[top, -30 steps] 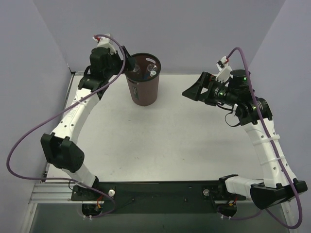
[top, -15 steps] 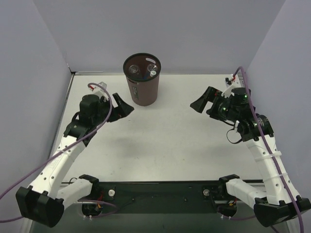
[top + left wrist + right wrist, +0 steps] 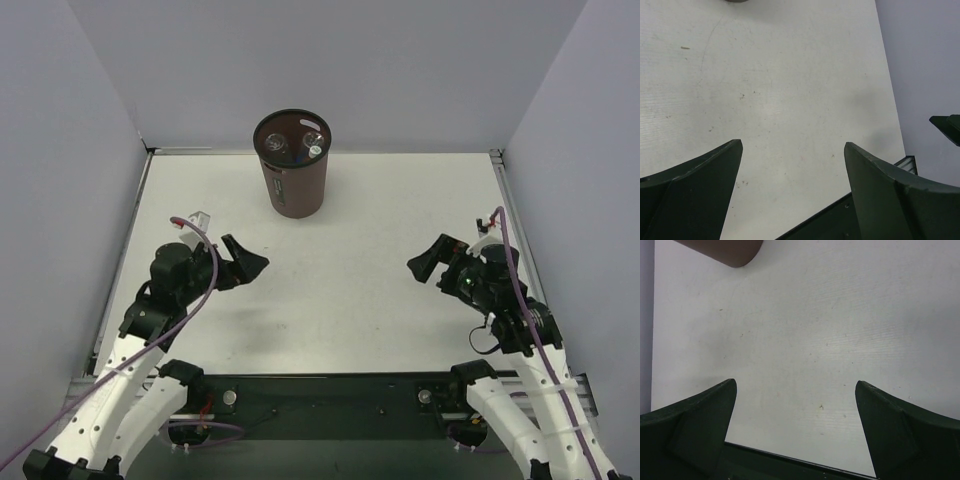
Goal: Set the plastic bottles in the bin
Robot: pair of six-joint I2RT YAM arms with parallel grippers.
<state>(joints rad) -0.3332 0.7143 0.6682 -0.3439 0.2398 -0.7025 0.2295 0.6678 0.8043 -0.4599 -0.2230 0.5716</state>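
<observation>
The dark brown bin (image 3: 295, 185) stands upright at the back middle of the white table. Bottle tops (image 3: 303, 142) show inside it, below its black rim; I cannot tell the bottles apart. No bottle lies on the table. My left gripper (image 3: 250, 262) is open and empty, well above the left of the table. My right gripper (image 3: 424, 262) is open and empty over the right. In the left wrist view (image 3: 790, 150) the jaws stand wide apart over bare table. In the right wrist view (image 3: 795, 387) the jaws stand wide apart, and the bin's base (image 3: 725, 250) shows at the top left.
Purple-grey walls close in the table on the left, back and right. A black rail (image 3: 320, 390) with the arm bases runs along the near edge. The right gripper's fingertip (image 3: 945, 125) shows at the right edge of the left wrist view.
Both arms have drawn back from near the bin towards the near edge and lowered. The left gripper left the bin's rim. The bin has not moved.
</observation>
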